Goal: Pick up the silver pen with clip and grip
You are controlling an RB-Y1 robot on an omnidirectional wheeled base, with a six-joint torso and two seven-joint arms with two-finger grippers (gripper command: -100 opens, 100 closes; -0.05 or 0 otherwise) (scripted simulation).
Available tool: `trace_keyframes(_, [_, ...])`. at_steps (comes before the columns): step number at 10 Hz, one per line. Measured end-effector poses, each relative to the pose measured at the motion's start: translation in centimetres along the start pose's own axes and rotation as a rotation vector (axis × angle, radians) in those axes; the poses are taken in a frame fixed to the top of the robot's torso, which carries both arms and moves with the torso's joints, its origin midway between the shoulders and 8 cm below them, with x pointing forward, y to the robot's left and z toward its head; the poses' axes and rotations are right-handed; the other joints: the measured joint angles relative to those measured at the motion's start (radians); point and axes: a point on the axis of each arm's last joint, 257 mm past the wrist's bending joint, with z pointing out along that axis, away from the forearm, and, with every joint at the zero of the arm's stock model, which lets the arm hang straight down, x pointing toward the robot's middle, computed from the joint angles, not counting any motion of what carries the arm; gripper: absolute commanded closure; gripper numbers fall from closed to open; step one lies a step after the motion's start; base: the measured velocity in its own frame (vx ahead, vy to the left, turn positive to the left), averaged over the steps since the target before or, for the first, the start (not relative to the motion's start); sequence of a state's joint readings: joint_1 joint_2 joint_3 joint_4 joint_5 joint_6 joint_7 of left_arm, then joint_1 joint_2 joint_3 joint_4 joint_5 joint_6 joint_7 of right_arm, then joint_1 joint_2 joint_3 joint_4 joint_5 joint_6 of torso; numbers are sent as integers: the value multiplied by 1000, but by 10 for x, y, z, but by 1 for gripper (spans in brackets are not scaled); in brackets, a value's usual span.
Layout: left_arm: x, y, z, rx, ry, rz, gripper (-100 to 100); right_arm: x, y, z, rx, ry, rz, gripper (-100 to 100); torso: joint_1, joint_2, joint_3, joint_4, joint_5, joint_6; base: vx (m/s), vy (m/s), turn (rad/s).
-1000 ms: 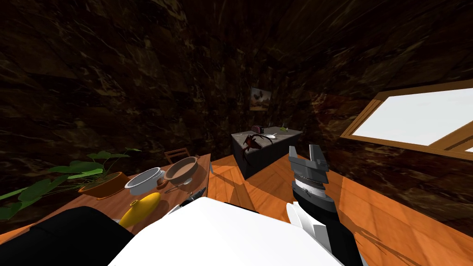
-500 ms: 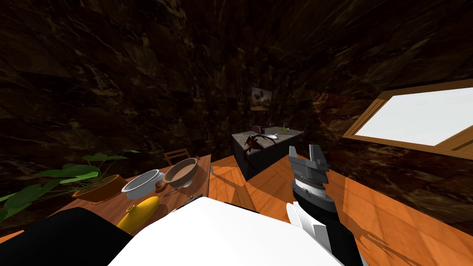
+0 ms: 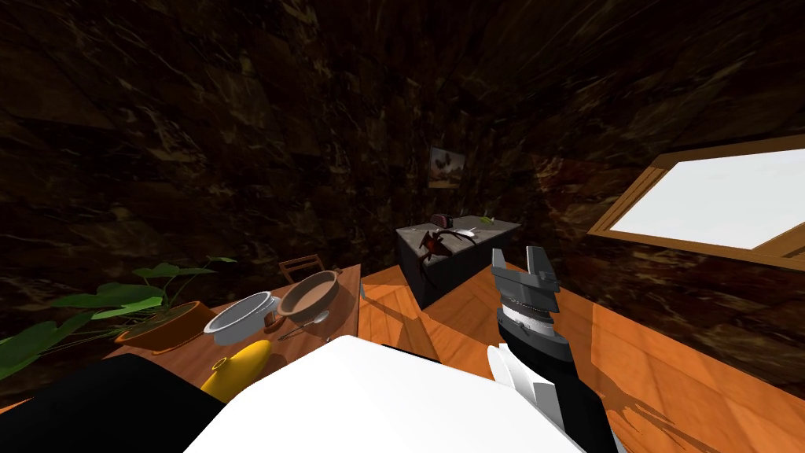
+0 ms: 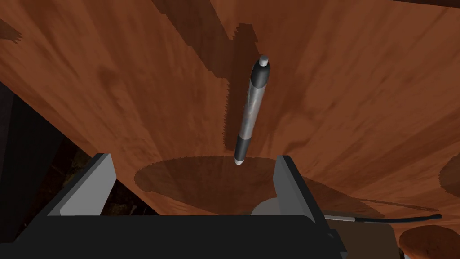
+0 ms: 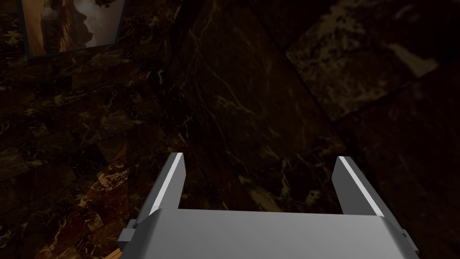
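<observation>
The silver pen [image 4: 250,111] has a dark grip and a dark clip end. It lies flat on the brown wooden table [image 4: 112,67]. My left gripper [image 4: 191,180] hangs open just above the table. The pen's pale tip points into the gap between the fingers [image 4: 90,184], nearer one of them, and nothing touches it. My right gripper [image 3: 523,263] is raised over the orange floor to the right of the table, open and empty.
On the table [image 3: 344,303] stand a potted plant [image 3: 153,326], a white pot [image 3: 236,318], a brown bowl [image 3: 309,292], a yellow vessel [image 3: 236,368] and a spoon [image 3: 303,324]. A thin dark handle [image 4: 386,219] lies beside my left hand. A dark cabinet [image 3: 448,259] stands ahead.
The whole head picture has shifted slightly, so I have moved a little; the table's things sit lower and further left. My right arm holds the same pose.
</observation>
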State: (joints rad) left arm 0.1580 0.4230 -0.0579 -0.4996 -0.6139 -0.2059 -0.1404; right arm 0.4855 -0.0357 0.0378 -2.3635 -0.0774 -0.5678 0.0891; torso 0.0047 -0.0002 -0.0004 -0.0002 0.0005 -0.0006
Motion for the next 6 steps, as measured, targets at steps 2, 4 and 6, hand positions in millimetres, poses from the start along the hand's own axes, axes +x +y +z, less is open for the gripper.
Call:
trace_keyframes(2, [8,4,0,-11,17,7,0,0,0,0,0,0,0,0,-2,1,1,0,0,0,4,24,-3])
trace_keyframes(4, [9,0,1,-14,12,-5,-100,0,0,0,0,0,0,0,-3,3,2,1,-1,1,-38,54,-191])
trace_keyframes(6, [12,-8,5,-30,-2,-41,-100,0,0,0,0,0,0,0,1,6,3,1,0,1,-80,116,-218])
